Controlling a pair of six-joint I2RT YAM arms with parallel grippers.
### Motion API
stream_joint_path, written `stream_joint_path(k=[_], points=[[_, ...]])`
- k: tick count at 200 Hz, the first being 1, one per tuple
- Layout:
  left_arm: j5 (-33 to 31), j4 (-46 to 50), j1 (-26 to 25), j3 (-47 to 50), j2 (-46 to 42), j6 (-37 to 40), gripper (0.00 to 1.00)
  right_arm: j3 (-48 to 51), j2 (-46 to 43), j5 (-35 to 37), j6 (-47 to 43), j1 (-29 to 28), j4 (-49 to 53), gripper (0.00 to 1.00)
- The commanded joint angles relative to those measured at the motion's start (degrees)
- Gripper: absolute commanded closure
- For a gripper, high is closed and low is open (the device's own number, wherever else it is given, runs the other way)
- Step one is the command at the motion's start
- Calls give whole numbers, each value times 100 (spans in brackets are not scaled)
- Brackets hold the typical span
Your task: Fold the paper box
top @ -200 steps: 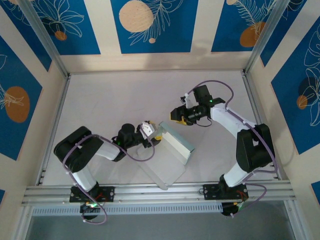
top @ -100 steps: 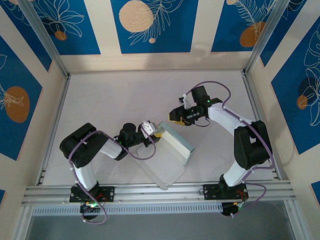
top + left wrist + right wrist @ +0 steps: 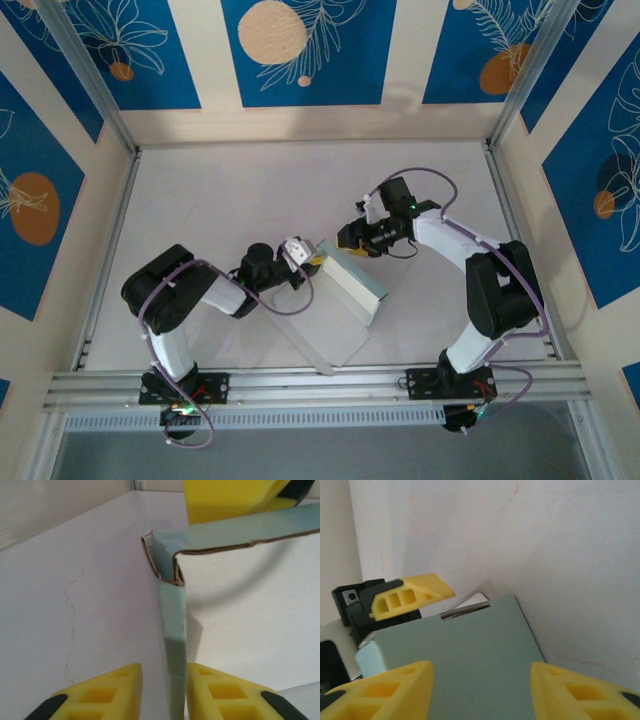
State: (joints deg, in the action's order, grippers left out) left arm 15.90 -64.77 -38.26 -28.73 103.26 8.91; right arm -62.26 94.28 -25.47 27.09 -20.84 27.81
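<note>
Two yellow fingers of the left gripper stand on either side of a thin green wall of the paper box. The gap between them is small. The finger on the right of that view looks like it touches the card. A thin slit of space shows by the other finger, so the card is not pinched tight. From above, the left gripper sits low at the left end of the box.

The right gripper has its fingers spread wide apart. It hangs just above the far end of the box. In its own wrist view the two yellow fingertips are at the bottom, and the green face of the box lies under the gap. One yellow finger of the left gripper pokes in past the far edge of that green face.

The paper box lies near the middle of the table, a bit to the front, between the two arms. One part stands up as a long green strip. A flat white part spreads out from it toward the front edge. In the left wrist view the card bends round a corner, with brown cut edges on top.

The table is white with a few fine cracks. A metal rail runs along the front. Purple cables loop along the arms. Blue and cream walls with leaf shapes stand around the table.
</note>
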Motion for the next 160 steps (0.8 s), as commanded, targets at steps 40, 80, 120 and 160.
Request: stream_joint_path(k=[40, 80, 120, 160], points=[[-8, -140, 55, -149, 132, -143, 68, 100, 254, 59, 163, -102, -3, 46], [12, -201, 56, -126, 211, -209, 77, 91, 282, 104, 182, -140, -15, 46], [-52, -506, 55, 30, 212, -367, 74, 135, 286, 143, 197, -146, -27, 46], [-114, -687, 56, 190, 146, -486, 70, 177, 300, 154, 215, -142, -66, 46]])
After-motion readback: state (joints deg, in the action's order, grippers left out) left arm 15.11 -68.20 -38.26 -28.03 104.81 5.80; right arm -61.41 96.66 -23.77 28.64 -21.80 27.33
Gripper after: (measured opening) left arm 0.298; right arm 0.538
